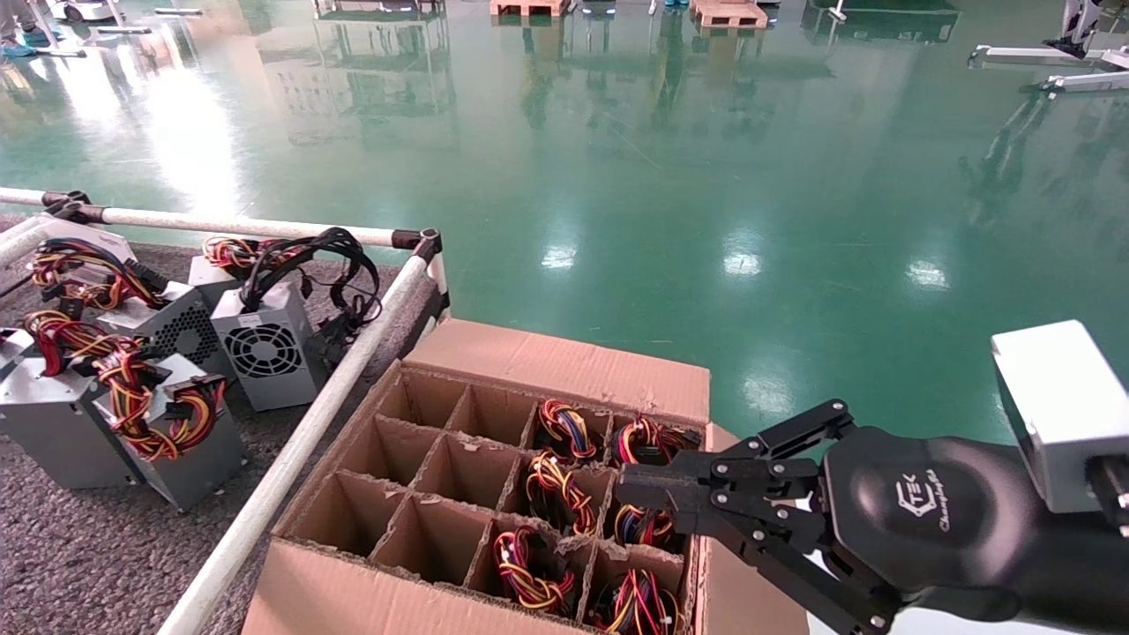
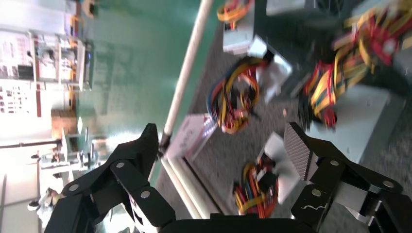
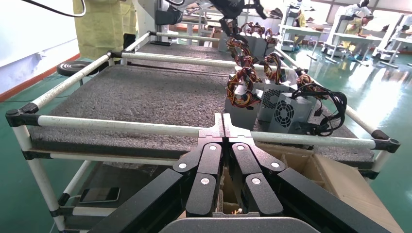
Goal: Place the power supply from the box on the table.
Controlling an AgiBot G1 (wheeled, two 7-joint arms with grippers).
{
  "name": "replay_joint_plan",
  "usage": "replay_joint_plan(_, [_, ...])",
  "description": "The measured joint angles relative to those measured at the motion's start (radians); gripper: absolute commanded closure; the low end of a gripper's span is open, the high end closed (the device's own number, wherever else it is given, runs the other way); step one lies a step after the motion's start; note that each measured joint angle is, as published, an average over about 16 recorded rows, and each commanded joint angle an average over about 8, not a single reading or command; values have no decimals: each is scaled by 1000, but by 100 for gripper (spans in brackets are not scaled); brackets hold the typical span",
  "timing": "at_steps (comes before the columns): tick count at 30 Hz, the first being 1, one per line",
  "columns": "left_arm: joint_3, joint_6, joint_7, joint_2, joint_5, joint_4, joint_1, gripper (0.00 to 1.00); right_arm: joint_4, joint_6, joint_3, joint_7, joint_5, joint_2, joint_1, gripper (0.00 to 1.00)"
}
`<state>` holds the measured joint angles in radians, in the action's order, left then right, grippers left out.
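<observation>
My right pincer (image 1: 637, 491) hangs over the right-hand cells of the box (image 1: 564, 366), its fingers pressed together and empty; the right wrist view confirms the two tips meet with no gap (image 3: 223, 127). The nearest power supply (image 1: 642, 526) sits in the cell directly beneath the tips, only its bundle of red, yellow and orange wires visible, and I cannot tell whether the tips touch it. Further wire bundles fill the neighbouring cells on the right half of the box, while the cells on the left half stand vacant. My left pincer (image 2: 223, 160) is out of the head view; its own camera shows the fingers spread wide above the counter (image 1: 79, 547), over several grey units (image 1: 265, 348) lying there with their wire bundles. The box stands just beside the counter's white rail (image 1: 291, 459).
</observation>
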<state>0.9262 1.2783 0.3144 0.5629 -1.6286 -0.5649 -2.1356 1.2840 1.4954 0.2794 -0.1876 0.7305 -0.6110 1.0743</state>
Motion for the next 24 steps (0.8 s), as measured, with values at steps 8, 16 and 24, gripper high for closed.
replay_joint_plan(8, [-27, 31, -31, -4, 146, -31, 24, 0, 0, 0, 0, 0, 0, 0, 0, 100])
replay_joint_plan(16, [-78, 84, -84, -9, 327, -57, 79, 0, 0, 0, 0, 0, 0, 0, 0, 100])
replay_joint_plan(24, [-152, 152, -154, -2, 533, -63, 174, 0, 0, 0, 0, 0, 0, 0, 0, 66])
